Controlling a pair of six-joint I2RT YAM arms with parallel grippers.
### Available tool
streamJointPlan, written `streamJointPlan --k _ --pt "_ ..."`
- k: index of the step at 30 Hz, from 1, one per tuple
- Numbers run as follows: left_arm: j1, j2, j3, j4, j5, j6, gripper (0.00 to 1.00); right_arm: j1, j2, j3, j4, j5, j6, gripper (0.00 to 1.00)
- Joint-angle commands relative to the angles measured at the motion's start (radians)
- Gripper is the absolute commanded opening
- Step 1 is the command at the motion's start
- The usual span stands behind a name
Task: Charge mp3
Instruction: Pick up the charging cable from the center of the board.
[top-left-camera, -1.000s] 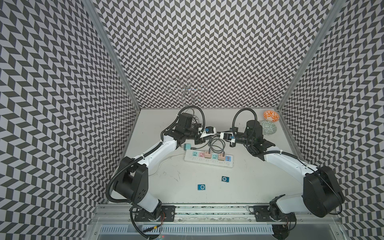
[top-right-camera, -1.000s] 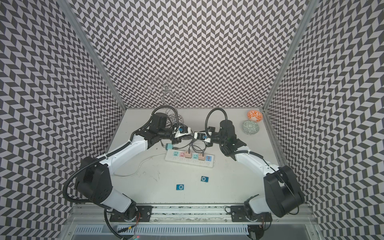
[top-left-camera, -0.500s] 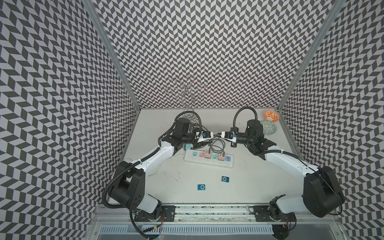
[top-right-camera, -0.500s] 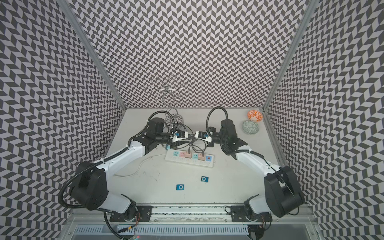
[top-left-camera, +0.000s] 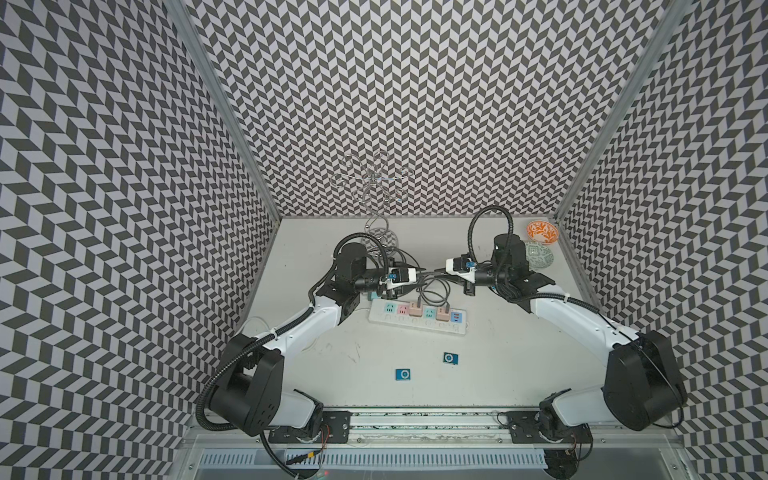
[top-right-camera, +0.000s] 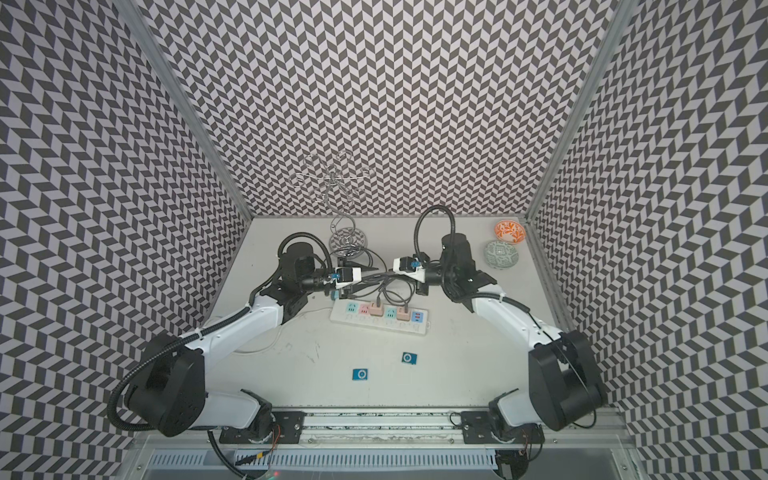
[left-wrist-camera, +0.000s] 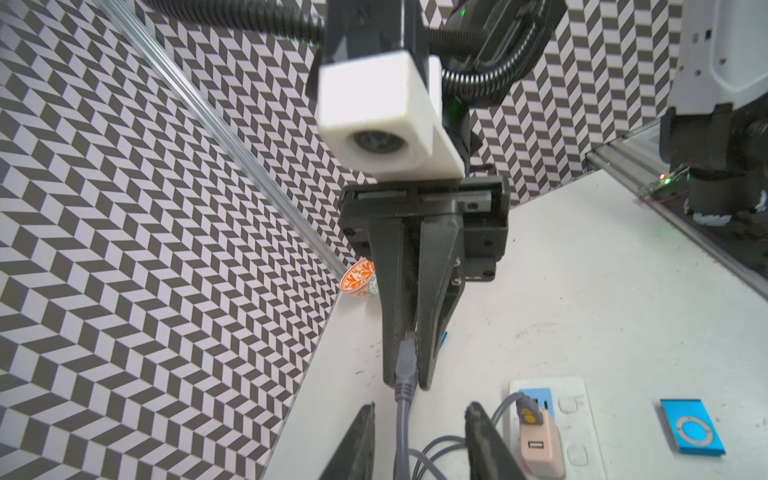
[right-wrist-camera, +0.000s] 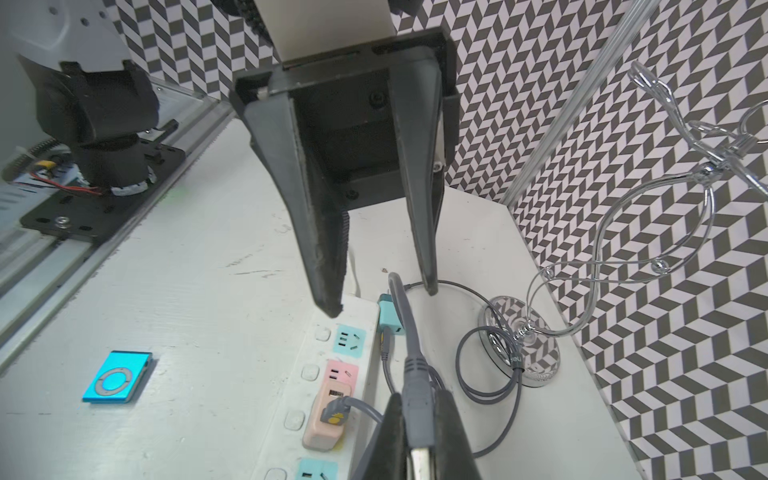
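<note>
Qty 2 mp3 players, flat blue rect. w/ round dial, lie robot-side of 1 white plastic power strip. Right gripper pinches ribbed grey plug above strip; left gripper jaws apart, straddling grey cable.

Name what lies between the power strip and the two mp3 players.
Only bare, scuffed table separates the power strip from the mp3 players, shown in both top views.

Chevron-patterned walls enclose a scuffed white tabletop.
</note>
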Motion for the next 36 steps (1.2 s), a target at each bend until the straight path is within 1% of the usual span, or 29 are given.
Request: streamJointPlan --k 1,5,16,22,33,36 --pt "-0.007 0.006 -0.008 0.062 0.058 -0.017 0.34 -0.006 0.01 0.024 0.006 -0.107 0.005 0.0" --pt "-0.011 0.022 -0.008 0.076 0.062 -0.031 0.32 -0.006 0.004 0.019 0.013 -0.122 0.013 0.0" --pt "-0.021 0.071 0.017 0.107 0.029 -0.08 0.34 -0.006 -0.015 0.006 0.038 -0.145 0.033 0.0" --pt "-0.027 0.086 0.036 0.111 0.037 -0.092 0.3 -0.005 -0.015 0.003 0.043 -0.15 0.037 0.0" --pt "-0.038 0.109 0.049 0.106 0.049 -0.089 0.18 -0.004 -0.003 0.008 0.062 -0.16 0.052 0.0" --pt "-0.041 0.114 0.056 0.105 0.049 -0.086 0.18 -0.003 0.002 0.008 0.065 -0.164 0.055 0.0"
